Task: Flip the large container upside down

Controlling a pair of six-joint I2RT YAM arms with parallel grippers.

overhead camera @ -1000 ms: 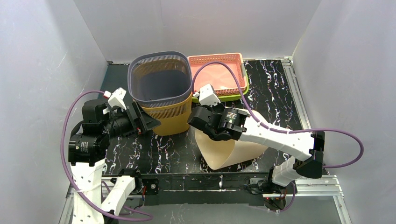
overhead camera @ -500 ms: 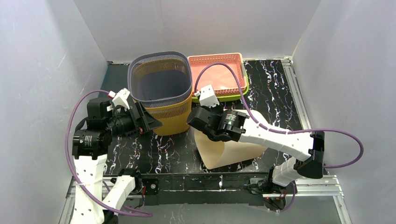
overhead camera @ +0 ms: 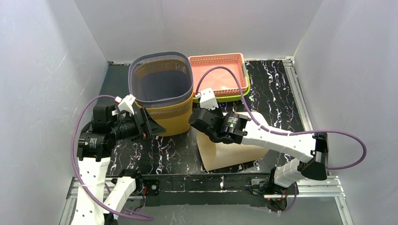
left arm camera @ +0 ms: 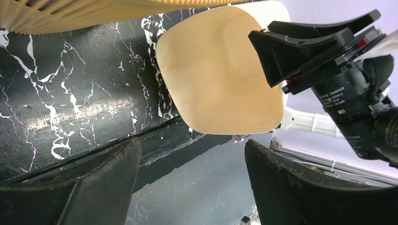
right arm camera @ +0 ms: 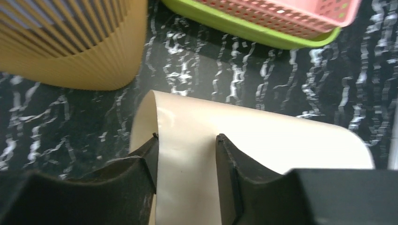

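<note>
Right fingers (right arm camera: 117,187) stand parted at the cream container (right arm camera: 263,145) (tipped sideways).

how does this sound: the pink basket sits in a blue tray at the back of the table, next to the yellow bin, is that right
Not quite. The tray under the pink basket is green, not blue, as the right wrist view shows. The rest holds: they sit at the back of the table, next to the yellow bin.

We see a robot lab: plain white wall panels (overhead camera: 42,70) boxing a black marble-pattern table (overhead camera: 277,89), w/ an aluminium rail (overhead camera: 324,186) in front.
</note>
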